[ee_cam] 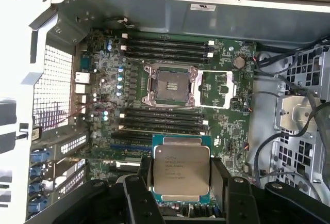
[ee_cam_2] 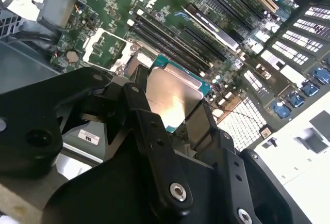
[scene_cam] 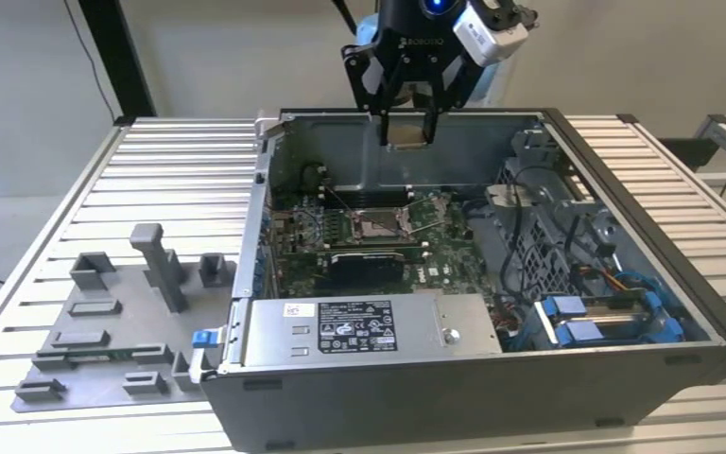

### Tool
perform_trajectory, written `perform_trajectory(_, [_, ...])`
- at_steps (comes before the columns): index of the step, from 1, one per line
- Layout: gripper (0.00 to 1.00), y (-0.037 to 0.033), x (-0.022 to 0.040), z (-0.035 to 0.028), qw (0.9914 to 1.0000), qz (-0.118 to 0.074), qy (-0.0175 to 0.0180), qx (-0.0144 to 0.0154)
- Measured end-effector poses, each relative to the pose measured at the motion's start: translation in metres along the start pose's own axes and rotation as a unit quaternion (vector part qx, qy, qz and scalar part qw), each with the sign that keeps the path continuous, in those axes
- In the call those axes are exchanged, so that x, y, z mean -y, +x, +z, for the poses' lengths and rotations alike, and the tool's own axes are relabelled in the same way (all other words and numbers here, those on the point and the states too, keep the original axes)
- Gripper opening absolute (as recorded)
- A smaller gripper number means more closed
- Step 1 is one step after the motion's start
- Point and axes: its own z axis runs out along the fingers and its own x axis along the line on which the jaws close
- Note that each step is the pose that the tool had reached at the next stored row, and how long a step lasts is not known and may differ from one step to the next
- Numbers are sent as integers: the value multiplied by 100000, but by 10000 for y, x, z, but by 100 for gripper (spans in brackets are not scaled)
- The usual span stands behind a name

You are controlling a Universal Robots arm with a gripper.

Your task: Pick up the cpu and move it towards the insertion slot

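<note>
So I've got the black two-finger gripper (ee_cam: 180, 182) pinching the flat square silvery-topped cpu (ee_cam: 181, 168) by two opposite edges, hanging above the open grey computer case (scene_cam: 665, 284). I reckon the trick here is keeping the chip level and square to the socket while carrying it, no rushing. The insertion slot (ee_cam: 170, 84), a shiny metal frame with a pale centre, sits below the gripper and a bit off to one side, well apart from the chip.

A plain pale wall (scene_cam: 212, 57) stands behind the scene in the exterior view. A ribbed aluminium table (scene_cam: 174, 180) fills the foreground. A black upright post (scene_cam: 117, 52) rises at its back edge.
</note>
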Motion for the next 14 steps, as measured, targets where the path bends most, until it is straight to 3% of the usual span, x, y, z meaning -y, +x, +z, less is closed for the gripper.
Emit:
perform_trajectory(3, [0, -2, -40, 4, 100000, 8, 1, 0])
perform_trajectory(14, [0, -17, -300, 48, 99999, 324, -2, -79])
